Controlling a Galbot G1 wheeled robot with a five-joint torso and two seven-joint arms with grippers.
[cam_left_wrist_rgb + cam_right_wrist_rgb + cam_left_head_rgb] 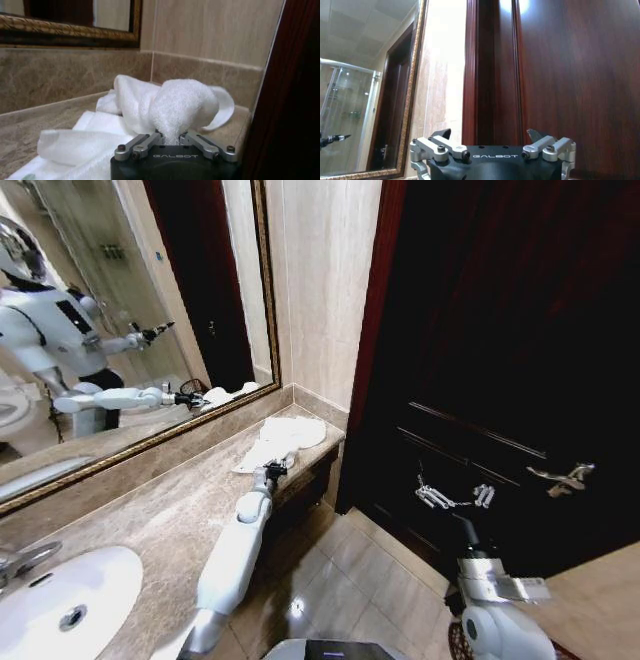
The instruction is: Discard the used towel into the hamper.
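While its right claw point(455, 497) hangs open at 4 o'clock before the door point(520, 360), the left claw point(275, 467) grips the white towel point(285, 438) on the bench point(160, 510).

A bathroom: marble counter point(180, 510); sink point(60, 605); framed mirror point(110, 320).

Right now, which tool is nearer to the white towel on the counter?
The left. The left tool is shut on a fold of the towel at the far end of the counter. The right tool is open, raised before the dark door, apart from the towel.
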